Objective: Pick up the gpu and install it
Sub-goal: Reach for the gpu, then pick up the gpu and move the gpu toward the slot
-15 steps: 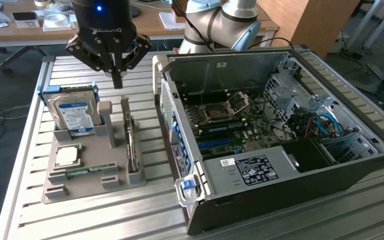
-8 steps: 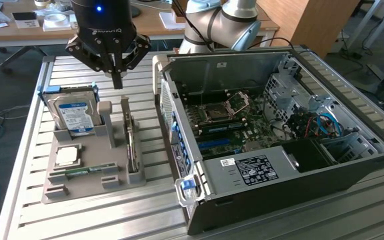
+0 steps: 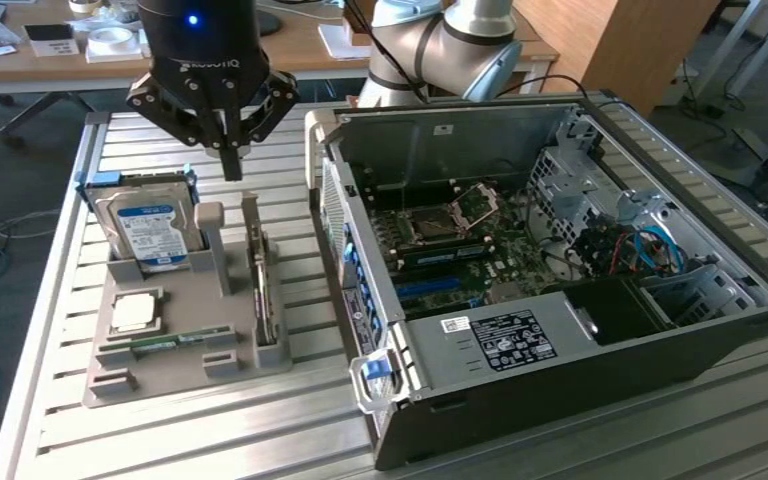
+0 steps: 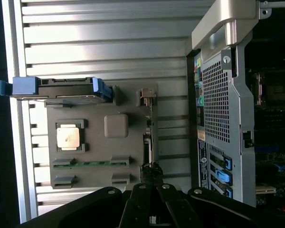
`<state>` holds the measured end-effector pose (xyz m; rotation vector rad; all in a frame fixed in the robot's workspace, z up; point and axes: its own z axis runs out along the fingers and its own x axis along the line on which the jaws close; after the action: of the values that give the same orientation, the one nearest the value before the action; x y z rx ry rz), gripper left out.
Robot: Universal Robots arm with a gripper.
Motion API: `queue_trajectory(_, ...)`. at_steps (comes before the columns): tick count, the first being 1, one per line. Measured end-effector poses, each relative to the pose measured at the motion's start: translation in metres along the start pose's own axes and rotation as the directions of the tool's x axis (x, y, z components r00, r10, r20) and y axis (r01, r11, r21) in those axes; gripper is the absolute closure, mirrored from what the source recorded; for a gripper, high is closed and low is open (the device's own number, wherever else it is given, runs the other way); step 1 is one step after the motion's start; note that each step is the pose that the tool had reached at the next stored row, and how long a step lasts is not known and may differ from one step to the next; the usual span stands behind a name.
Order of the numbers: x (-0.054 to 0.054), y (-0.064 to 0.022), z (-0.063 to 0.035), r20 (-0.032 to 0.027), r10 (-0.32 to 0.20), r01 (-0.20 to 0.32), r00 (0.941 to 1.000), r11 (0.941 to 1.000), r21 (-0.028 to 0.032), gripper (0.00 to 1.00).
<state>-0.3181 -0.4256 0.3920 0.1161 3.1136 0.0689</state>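
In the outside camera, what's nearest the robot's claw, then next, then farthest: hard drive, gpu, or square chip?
1. The gpu, on edge in the tray, just below the gripper.
2. Hard drive, toward the exterior view's left.
3. Square chip, farther along the tray, nearer the camera.

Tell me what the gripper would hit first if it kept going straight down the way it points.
Probably the top edge of the gpu, standing on edge in the gray holder: the gripper, jaws shut, hangs over one end of it. Depth is unclear.
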Motion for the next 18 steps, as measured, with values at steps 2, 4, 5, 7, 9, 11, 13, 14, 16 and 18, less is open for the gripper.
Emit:
queue_trajectory(2, 0.0003, -0.0007, 0.0, 0.0, 0.0, 0.0, 1.0, 1.0, -0.0001, 0.89)
queue_trajectory(4, 0.0003, -0.0007, 0.0, 0.0001, 0.0, 0.0, 1.0, 1.0, -0.0001, 0.89)
queue_trajectory(5, 0.0002, -0.0007, 0.0, 0.0001, 0.0, 0.0, 1.0, 1.0, -0.0001, 0.89)
queue_trajectory(7, 0.0002, -0.0008, -0.0001, 0.0001, 0.0, 0.0, 1.0, 1.0, 0.0, 0.89)
queue_trajectory(9, 0.0002, -0.0014, -0.0001, 0.0001, 0.0, 0.0, 1.0, 1.0, 0.0, 0.89)
queue_trajectory(11, 0.0002, -0.0017, -0.0001, 0.0001, 0.0, 0.0, 1.0, 1.0, -0.0001, 0.89)
queue_trajectory(13, 0.0002, -0.0017, -0.0001, 0.0001, 0.0, 0.0, 1.0, 1.0, -0.0001, 0.89)
queue_trajectory(14, 0.0002, -0.0017, -0.0001, 0.0001, 0.0, 0.0, 1.0, 1.0, 0.0, 0.89)
queue_trajectory(16, 0.0001, -0.0017, -0.0001, 0.0001, 0.0, 0.0, 1.0, 1.0, -0.0001, 0.89)
queue_trajectory(18, 0.0002, -0.0017, -0.0001, 0.0001, 0.0, 0.0, 1.0, 1.0, -0.0001, 0.89)
